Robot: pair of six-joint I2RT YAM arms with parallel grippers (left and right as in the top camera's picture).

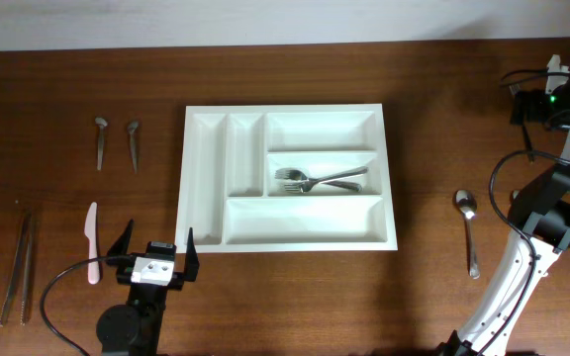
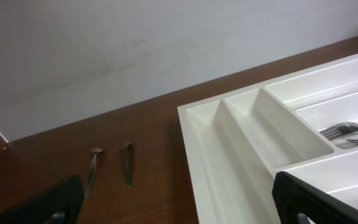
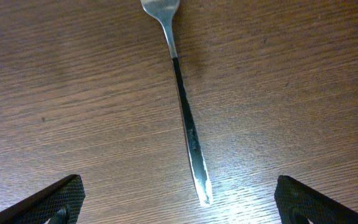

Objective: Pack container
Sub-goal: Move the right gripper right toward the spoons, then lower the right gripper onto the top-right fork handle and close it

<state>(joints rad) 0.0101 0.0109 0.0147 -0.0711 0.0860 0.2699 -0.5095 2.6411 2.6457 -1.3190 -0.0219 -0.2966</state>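
A white five-compartment container [image 1: 305, 150] sits at the centre of the wooden table [image 1: 67, 79], with forks [image 1: 310, 179] lying in its middle long compartment. The left pincer [image 1: 158, 237] hovers released, fingers wide apart, by the container's near left corner. The right pincer [image 3: 179, 186] is also released, above a metal utensil [image 3: 185, 118] lying on the table.

No legible text; illegible stamp on spoon [image 3: 185, 118] handle
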